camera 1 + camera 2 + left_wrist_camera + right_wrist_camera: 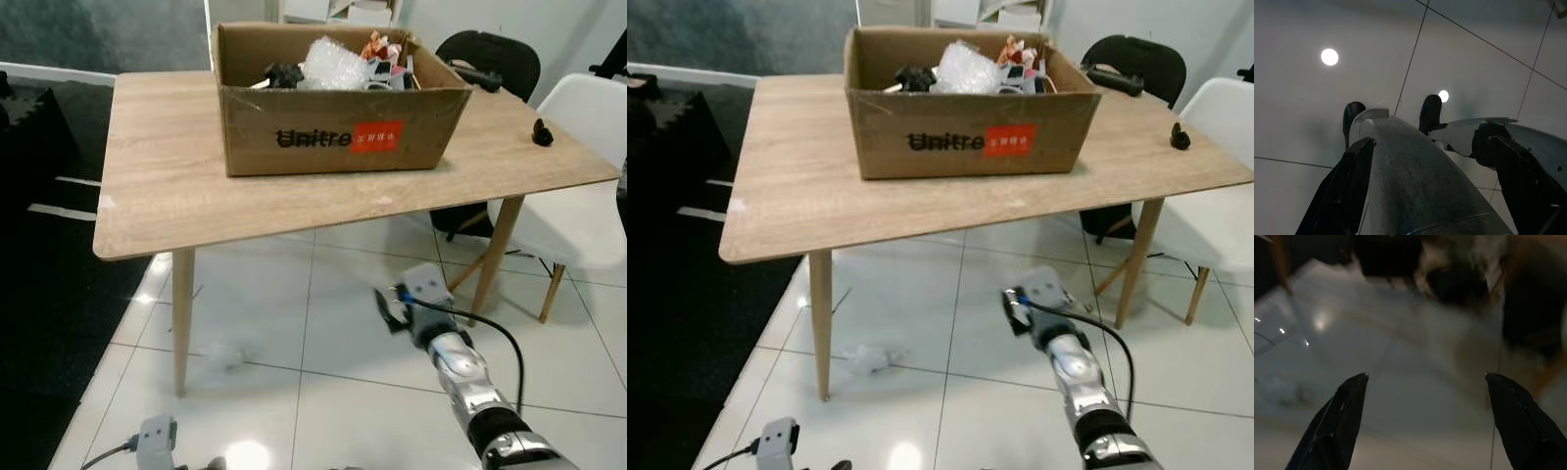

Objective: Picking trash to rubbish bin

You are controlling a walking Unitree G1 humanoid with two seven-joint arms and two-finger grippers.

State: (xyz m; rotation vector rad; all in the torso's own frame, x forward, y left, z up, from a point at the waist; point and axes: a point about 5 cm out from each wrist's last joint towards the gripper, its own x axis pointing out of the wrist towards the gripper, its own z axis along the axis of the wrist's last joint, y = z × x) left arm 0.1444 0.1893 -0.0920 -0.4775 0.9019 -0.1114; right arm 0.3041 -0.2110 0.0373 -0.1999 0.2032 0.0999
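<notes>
1. Currently: light wood-grain table (176,186) on slim wooden legs, standing on white glossy floor tiles (323,294), black mat (39,323) along the robot's left.
2. On the table: open brown cardboard box (333,132) with black lettering and an orange label on its front wall, placed toward the far middle of the tabletop.
3. Inside the box: clear bubble wrap (338,61), a black item (284,72), some colourful packaging (384,49); piled up to the rim.
4. Small black object (542,132) near the table's right edge, well apart from the box.
5. Beyond the table on the right: black chair (490,59) and white moulded chair (588,186) with wooden legs.
6. Trash: crumpled clear plastic scrap (867,358) on the floor tiles, under the table, just beside the front-left leg.
7. Right gripper (394,311) extended forward and low over the tiles, below the table's front edge, well apart from the plastic scrap; black cable looping off the silver forearm. Fingers (1339,423) spread wide apart in the right wrist view, nothing between them.
8. Left gripper (1392,117) low at the left, pointing down at the bare tiles; fingertips apart, nothing held.
</notes>
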